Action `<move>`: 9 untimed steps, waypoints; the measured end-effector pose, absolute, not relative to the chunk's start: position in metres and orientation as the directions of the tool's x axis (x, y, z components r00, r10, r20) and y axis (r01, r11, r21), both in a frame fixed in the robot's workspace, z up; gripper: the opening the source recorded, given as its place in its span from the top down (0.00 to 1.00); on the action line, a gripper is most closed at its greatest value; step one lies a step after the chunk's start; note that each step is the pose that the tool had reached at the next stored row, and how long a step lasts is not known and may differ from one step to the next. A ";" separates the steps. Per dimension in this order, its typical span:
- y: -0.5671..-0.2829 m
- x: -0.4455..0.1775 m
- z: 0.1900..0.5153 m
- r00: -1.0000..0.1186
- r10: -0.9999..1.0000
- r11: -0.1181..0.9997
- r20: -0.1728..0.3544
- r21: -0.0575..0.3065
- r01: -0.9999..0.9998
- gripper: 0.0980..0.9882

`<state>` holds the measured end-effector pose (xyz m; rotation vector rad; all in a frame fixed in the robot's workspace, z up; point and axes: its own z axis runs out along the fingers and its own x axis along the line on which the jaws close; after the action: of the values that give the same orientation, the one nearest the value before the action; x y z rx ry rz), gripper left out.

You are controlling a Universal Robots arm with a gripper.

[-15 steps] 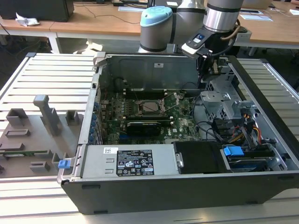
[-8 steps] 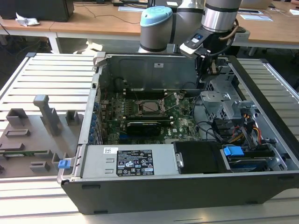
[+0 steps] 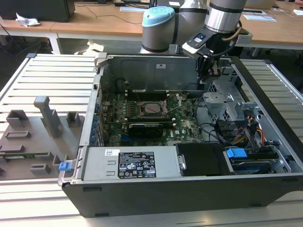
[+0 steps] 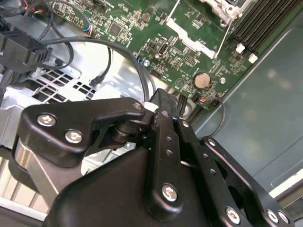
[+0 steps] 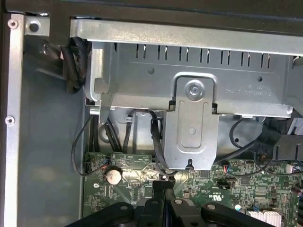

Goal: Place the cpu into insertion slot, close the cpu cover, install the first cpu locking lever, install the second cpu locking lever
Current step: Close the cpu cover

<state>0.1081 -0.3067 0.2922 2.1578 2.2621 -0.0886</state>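
Office desks [image 3: 94, 23] run along the far side of the room. Nearer, a slatted metal table [image 3: 52, 75] carries the open computer case [image 3: 189, 189], laid on its side so the green board [image 3: 184, 125] faces up and I can reach it from above.

My gripper [image 3: 205, 79] hangs inside the case at the far end, toward the exterior view's right. It is beside the grey drive cage [image 3: 222, 101] and above the edge of the board. In both wrist views the black fingers [image 5: 158, 189] are pressed together [image 4: 163, 106] and I see nothing between them, so I judge the hand clenched and empty. A round coin cell [image 5: 112, 176] sits on the board close under the fingertips.

The insertion slot [image 3: 140, 109] lies well apart from my hand, toward the exterior view's left, in the middle of the board. A dull grey square fills its centre, and I take that to be the cpu [image 3: 152, 109], already seated. From this far I cannot confirm that it lies flat.

In the second wrist view the cpu cover [image 4: 187, 38] is a silvery frame with green board showing through its cut-out. It looks swung off the socket, which would leave the chip's seat open from above. Thin levers stand up beside it, so I judge them unlatched.
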 end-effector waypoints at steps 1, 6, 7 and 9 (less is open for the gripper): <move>-0.307 0.108 0.292 -0.048 0.998 0.047 -0.049 -0.031 0.998 0.99; -0.307 0.101 0.287 -0.048 0.998 0.046 -0.049 -0.031 0.998 0.99; -0.307 0.100 0.286 -0.048 0.998 0.046 -0.049 -0.031 0.998 0.99; -0.307 0.100 0.282 -0.048 0.998 0.047 -0.049 -0.031 0.998 0.99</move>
<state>0.1000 -0.3066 0.2818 2.1574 2.2624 -0.0886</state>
